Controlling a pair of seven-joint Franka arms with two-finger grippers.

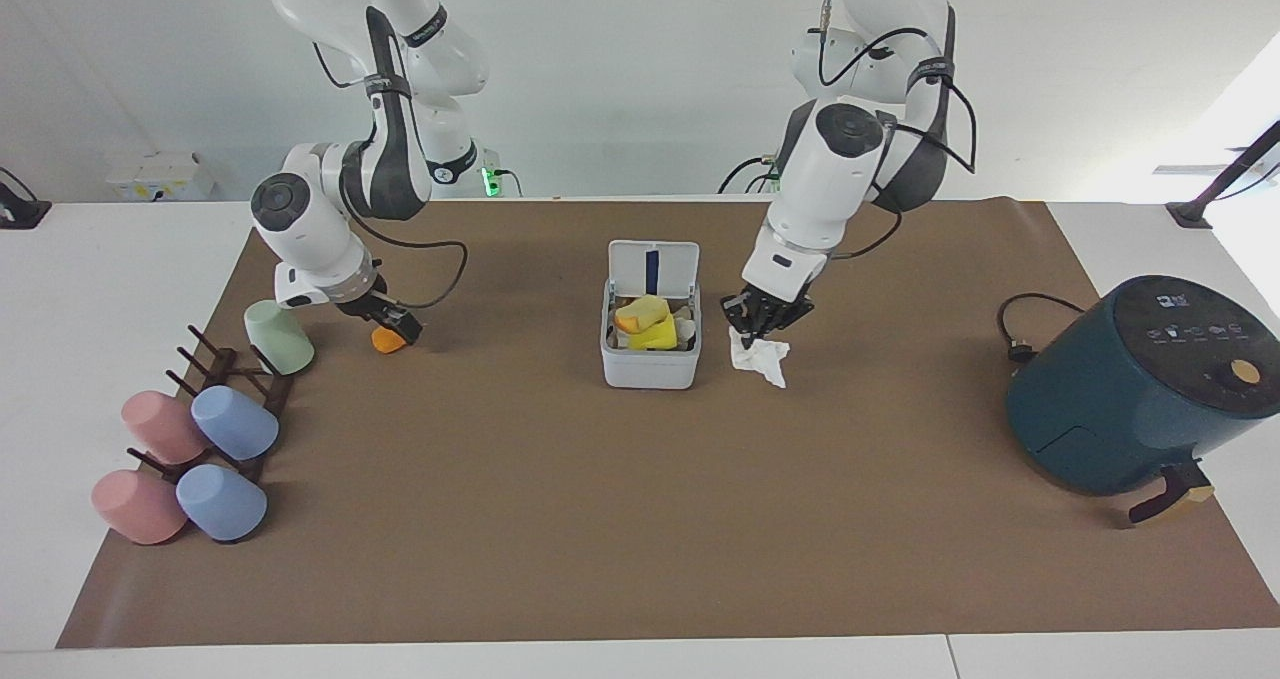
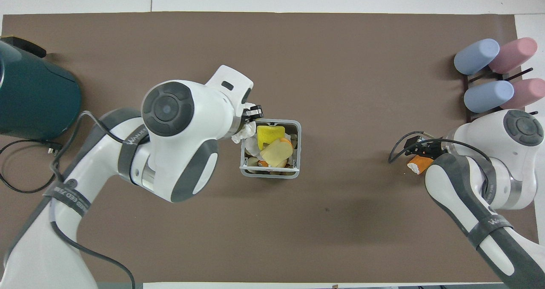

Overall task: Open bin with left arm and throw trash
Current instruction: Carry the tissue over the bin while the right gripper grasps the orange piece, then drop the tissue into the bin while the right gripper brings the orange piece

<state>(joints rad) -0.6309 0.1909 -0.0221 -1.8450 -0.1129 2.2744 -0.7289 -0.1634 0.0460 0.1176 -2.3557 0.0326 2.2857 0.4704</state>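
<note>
The bin (image 1: pixel 650 367) stands mid-mat with its lid (image 1: pixel 653 267) upright and open; it also shows in the overhead view (image 2: pixel 299 146). Several scraps lie in it, with a pale yellow chunk (image 2: pixel 276 151) on top. My left gripper (image 1: pixel 762 317) is shut on the crumpled white tissue (image 1: pixel 760 359), which hangs above the mat right beside the bin, on the side toward the left arm's end. In the overhead view the left gripper (image 2: pixel 253 112) and tissue (image 2: pixel 242 133) are at the bin's rim. My right gripper (image 1: pixel 395 329) is down at the orange chunk (image 1: pixel 384 341), which rests on the mat (image 2: pixel 416 163).
A dark teal air fryer (image 1: pixel 1140 389) with its cable (image 1: pixel 1020 344) stands at the left arm's end. At the right arm's end are a pale green cup (image 1: pixel 278 337) and a rack with pink and blue cups (image 1: pixel 200 449).
</note>
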